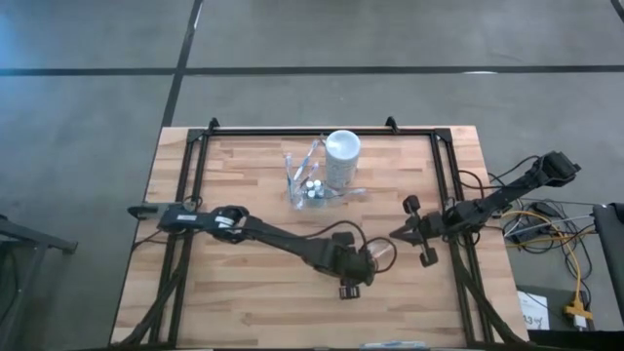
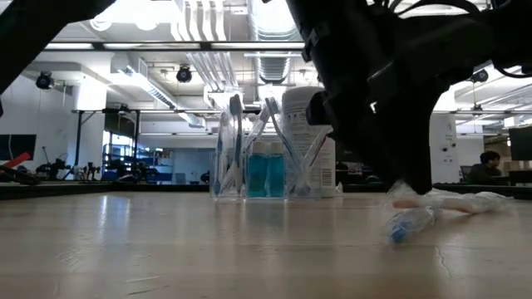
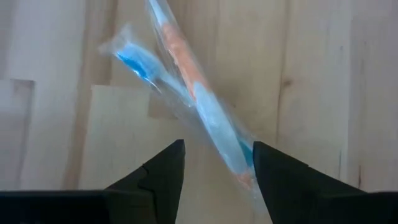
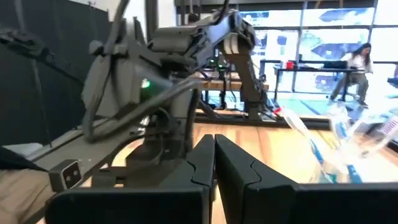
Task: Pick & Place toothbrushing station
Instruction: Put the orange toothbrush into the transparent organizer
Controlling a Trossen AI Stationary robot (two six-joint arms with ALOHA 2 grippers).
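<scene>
A toothbrush in a clear wrapper point(image 3: 205, 106), blue and orange inside, lies flat on the wooden table point(image 1: 244, 292) right of centre point(image 1: 382, 253). My left gripper point(image 3: 217, 149) stands open over its near end, pointing steeply down, one finger on each side of it. Behind it at the table's far middle a small clear holder point(image 2: 249, 178) holds upright toothbrushes point(image 2: 235, 141) and teal tubes point(image 2: 266, 176), with a taller white cup point(image 1: 342, 154) beside it. My right gripper point(image 1: 395, 235) waits shut at the table's right side. My left gripper has the wrapped toothbrush's end point(image 3: 239, 155) between its open fingers, which come slanting down from above and lie across it. The wrapper's edge runs close along one finger point(image 3: 264, 171); I cannot tell whether it touches. The toothbrush lies on the table.
Black frame rails point(image 1: 195, 195) run along the table's left, right and far sides. Cables point(image 1: 546, 219) lie off the right edge. A person sits far back in the room point(image 4: 359, 59).
</scene>
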